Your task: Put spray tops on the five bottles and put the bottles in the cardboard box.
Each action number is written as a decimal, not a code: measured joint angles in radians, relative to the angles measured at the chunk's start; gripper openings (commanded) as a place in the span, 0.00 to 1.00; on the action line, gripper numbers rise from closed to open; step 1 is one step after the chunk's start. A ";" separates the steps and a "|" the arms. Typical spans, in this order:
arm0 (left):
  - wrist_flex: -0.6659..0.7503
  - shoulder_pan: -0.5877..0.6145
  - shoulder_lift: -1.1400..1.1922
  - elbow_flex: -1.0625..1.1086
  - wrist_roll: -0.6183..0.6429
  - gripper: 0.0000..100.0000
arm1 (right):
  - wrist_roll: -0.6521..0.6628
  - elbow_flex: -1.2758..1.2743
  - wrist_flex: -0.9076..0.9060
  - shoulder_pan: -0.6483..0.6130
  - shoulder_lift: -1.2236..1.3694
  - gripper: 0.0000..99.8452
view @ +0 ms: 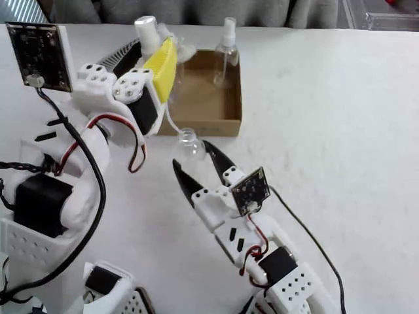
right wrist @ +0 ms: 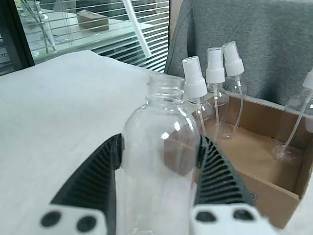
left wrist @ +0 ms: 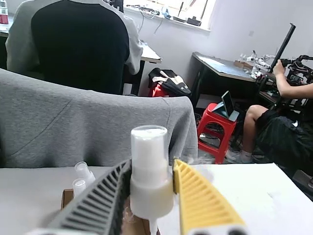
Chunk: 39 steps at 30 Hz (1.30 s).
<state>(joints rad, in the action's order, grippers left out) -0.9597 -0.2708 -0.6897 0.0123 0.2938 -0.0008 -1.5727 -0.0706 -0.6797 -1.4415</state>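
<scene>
**Item 1. Left end effector [view: 154, 40] [left wrist: 150, 166].** One dark ribbed jaw and one yellow jaw, closed partway around a white plastic spray top [view: 145, 29] [left wrist: 149, 181]. It grips the collar, with the nozzle cap standing above the jaw tips. A thin dip tube [left wrist: 152, 226] hangs below the collar. The upright hold looks chosen so the tube can go straight down into a bottle neck.

**Item 2. Right end effector [view: 191, 154] [right wrist: 161, 142].** Two black ribbed jaws, set fairly wide and pressed against opposite sides of a clear round plastic bottle [view: 189, 145] [right wrist: 161, 161]. The bottle is upright between the jaw tips. Its threaded neck is open and carries no top. Gripping the body rather than the neck leaves the mouth free, which probably braces the bottle for capping.

**Item 3. Brown cardboard box [view: 200, 126] [right wrist: 259, 186].** Open-topped, on the white desk [view: 340, 131], just beyond the right end effector's tips and beside and below the left one. This puts it close for the drop-in.

**Item 4. Capped clear bottles [right wrist: 215, 73].** Four stand upright inside the box, each with a white spray top. Three are grouped at one end and one stands apart at the other.

**Status (judged).** Four of the five bottles look finished. The bottle in the right end effector is the last. What remains is lowering the spray top onto its neck, fastening it, and putting the bottle in the box. The main risk is the dip tube missing the narrow mouth.
</scene>
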 measured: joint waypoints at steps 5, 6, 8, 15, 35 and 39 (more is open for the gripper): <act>0.000 0.005 0.000 0.002 0.000 0.02 | 0.000 0.000 0.000 0.000 0.000 0.02; 0.000 0.006 0.000 0.008 0.000 0.02 | 0.000 0.000 0.000 0.000 0.000 0.02; 0.000 0.008 0.000 0.032 0.000 0.02 | 0.000 0.000 0.000 0.002 0.000 0.02; 0.075 0.006 0.002 0.124 0.000 0.02 | 0.000 0.000 0.000 0.003 0.000 0.02; 0.103 0.008 -0.017 0.143 0.000 0.02 | 0.000 0.000 0.000 0.002 0.000 0.02; 0.103 0.005 -0.017 0.216 0.002 0.02 | 0.000 0.000 0.000 0.000 0.000 0.02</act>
<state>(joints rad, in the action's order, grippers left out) -0.8569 -0.2662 -0.7066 0.2286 0.2954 -0.0008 -1.5727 -0.0706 -0.6797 -1.4415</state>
